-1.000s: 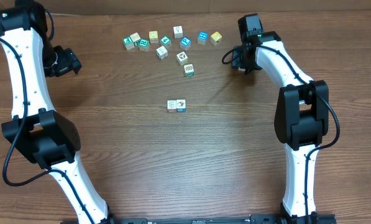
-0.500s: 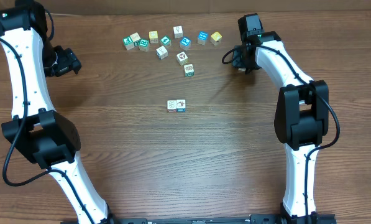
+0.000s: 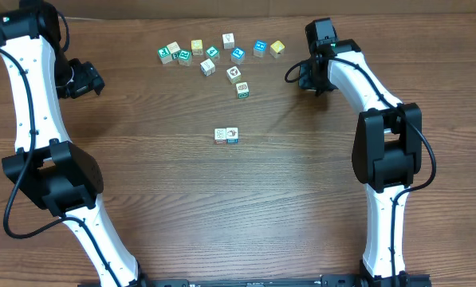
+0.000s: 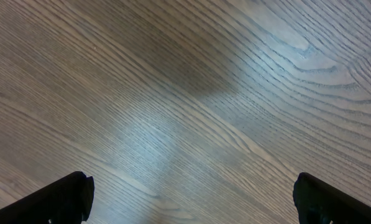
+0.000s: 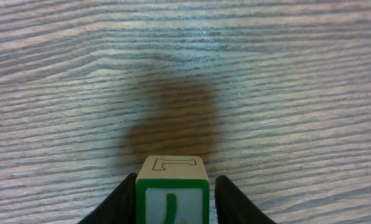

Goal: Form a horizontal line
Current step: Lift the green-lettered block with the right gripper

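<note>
1. Table (image 3: 301,199): I judged the job approx. half done.
2. Left claw (image 4: 191,202): jaws wide apart over bare wood, nothing in them.
3. Right claw (image 5: 173,208): part open around a green-edged block (image 5: 171,177), far right, well apart from the line.
4. Loose blocks (image 3: 214,54): scattered at the far edge, unsorted.
5. Line (image 3: 226,135): mid-table, only two blocks, touching; more were needed.

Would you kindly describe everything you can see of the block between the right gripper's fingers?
The block is a small cube of pale wood. Its upper face bears an outlined brown letter; the near face has a green border, a white panel and a green mark, cut off by the frame. It sits squarely between the right gripper's black fingers, with a gap beside the right-hand one. Its shadow falls on the wooden table beyond it.
</note>
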Robot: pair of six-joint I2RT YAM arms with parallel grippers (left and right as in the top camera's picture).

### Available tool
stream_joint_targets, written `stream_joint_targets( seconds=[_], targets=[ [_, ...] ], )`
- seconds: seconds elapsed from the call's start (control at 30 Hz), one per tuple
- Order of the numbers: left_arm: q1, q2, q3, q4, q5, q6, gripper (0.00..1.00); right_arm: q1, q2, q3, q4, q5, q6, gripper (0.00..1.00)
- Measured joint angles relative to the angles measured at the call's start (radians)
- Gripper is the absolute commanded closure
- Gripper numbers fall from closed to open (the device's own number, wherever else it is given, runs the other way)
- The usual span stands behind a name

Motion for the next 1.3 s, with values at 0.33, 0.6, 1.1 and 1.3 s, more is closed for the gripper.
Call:
stream_joint_targets(
  seconds=[0.33, 0.6, 1.1, 1.3],
  targets=[
    [0.000, 0.000, 0.000, 0.000, 0.000, 0.000, 0.00, 0.000, 0.000, 0.001, 0.006, 0.000, 0.000, 0.61],
    [0.000, 0.000, 0.000, 0.000, 0.000, 0.000, 0.00, 0.000, 0.000, 0.001, 0.014, 0.000, 0.000, 0.61],
    [0.000, 0.000, 0.000, 0.000, 0.000, 0.000, 0.00, 0.000, 0.000, 0.001, 0.018, 0.000, 0.000, 0.62],
    [0.000, 0.000, 0.000, 0.000, 0.000, 0.000, 0.01, 0.000, 0.000, 0.002, 0.025, 0.000, 0.000, 0.62]
  ],
)
